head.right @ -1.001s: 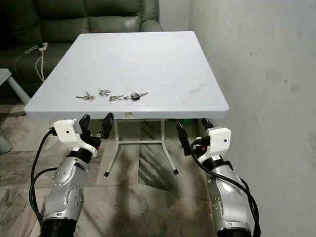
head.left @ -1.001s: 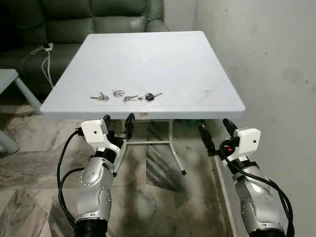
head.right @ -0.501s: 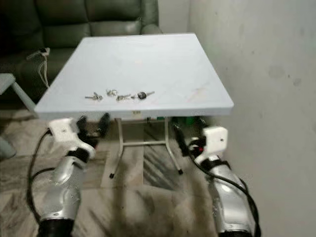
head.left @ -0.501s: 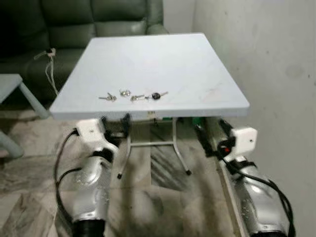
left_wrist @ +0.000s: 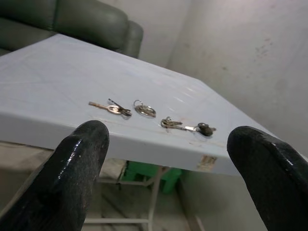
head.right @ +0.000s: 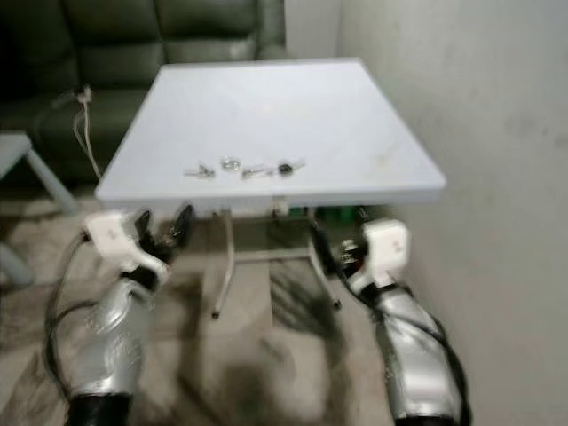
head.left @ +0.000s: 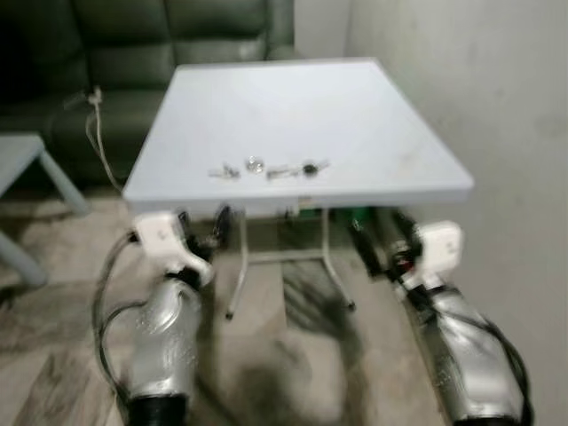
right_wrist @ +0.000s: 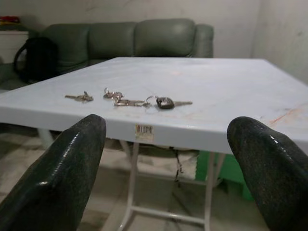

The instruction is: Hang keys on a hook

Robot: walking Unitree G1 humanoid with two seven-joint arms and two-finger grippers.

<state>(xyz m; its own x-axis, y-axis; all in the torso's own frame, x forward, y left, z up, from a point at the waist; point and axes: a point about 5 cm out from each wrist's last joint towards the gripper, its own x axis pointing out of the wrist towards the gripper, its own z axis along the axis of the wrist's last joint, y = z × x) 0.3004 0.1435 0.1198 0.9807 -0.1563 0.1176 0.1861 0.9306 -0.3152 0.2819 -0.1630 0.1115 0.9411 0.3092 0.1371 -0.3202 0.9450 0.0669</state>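
The keys lie in a short row near the front edge of the white table, in the centre of the head views, with a black-headed key at the row's right end. Both grippers are in front of that edge, higher than the table top, fingers spread: the left gripper at lower left, the right gripper at lower right. No hook can be seen. The head views are blurred, so the robot should probably stand steady first, then move one gripper forward over the table before it reaches for a key.

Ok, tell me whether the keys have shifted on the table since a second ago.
No. The keys lie in the same row near the front edge of the table; the whole picture has shifted, so the camera moved, not the keys.
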